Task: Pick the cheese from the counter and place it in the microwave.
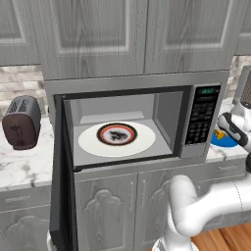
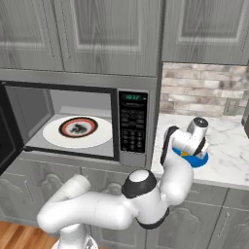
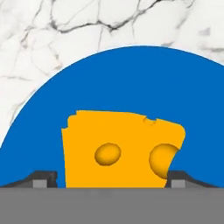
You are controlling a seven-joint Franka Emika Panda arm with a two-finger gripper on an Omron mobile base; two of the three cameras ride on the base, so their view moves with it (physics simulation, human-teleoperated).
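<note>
Straddling the cheese [image 3: 118, 146] on the blue plate [image 3: 131, 83], the gripper's [image 3: 111, 179] spread fingers may shove the wedge sideways if off-centre.

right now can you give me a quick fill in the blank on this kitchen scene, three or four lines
1. The cheese lies on a round ____ plate.
2. The microwave door stands ____.
3. The gripper has one fingertip on either side of the ____.
4. Left of the microwave on the counter stands a dark-red ____.

Missing words: blue; open; cheese; toaster
</note>
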